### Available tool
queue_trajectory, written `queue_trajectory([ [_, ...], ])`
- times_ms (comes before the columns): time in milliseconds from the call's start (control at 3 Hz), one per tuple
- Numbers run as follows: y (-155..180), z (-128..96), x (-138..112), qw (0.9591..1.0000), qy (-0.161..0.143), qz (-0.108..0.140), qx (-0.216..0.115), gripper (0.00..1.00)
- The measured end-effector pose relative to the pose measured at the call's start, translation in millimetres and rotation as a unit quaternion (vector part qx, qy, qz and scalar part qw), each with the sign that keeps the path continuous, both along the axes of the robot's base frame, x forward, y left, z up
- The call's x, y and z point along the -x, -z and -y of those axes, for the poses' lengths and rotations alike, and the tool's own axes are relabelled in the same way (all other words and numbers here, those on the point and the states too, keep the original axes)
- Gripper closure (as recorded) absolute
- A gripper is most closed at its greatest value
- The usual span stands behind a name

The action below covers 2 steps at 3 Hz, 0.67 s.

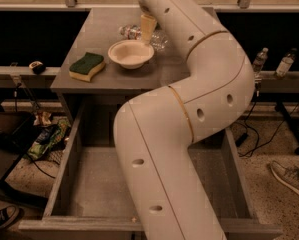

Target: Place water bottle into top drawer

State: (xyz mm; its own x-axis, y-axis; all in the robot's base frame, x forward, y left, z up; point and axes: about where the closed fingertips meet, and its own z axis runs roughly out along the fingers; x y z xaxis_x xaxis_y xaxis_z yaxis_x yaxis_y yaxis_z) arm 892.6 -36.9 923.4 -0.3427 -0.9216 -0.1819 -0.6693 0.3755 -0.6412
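Note:
The water bottle (133, 32) lies on its side on the grey table (114, 79), just behind a white bowl; its clear ribbed body runs right toward (159, 39). My gripper (148, 26) reaches down from the top of the view right over the middle of the bottle and hides part of it. The top drawer (64, 169) stands pulled out under the table's front edge, with its speckled floor bare on the left. My thick white arm (189, 114) crosses over the drawer's middle and right.
A white bowl (131, 53) and a green-and-yellow sponge (87, 66) sit on the table's front left. Two more bottles (259, 60) stand on a ledge at the right. Cables, snack bags (46, 139) and shoes (289, 176) lie on the floor beside the drawer.

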Motion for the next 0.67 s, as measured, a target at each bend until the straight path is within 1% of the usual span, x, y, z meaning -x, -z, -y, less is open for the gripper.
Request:
queue_trajectory([
  [333,-30.9,42.8,-1.9,0.9993,0.011,0.037,0.003,0.00],
  [667,-32.0,46.9,-2.1,0.9992,0.012,0.039,0.004,0.00],
])
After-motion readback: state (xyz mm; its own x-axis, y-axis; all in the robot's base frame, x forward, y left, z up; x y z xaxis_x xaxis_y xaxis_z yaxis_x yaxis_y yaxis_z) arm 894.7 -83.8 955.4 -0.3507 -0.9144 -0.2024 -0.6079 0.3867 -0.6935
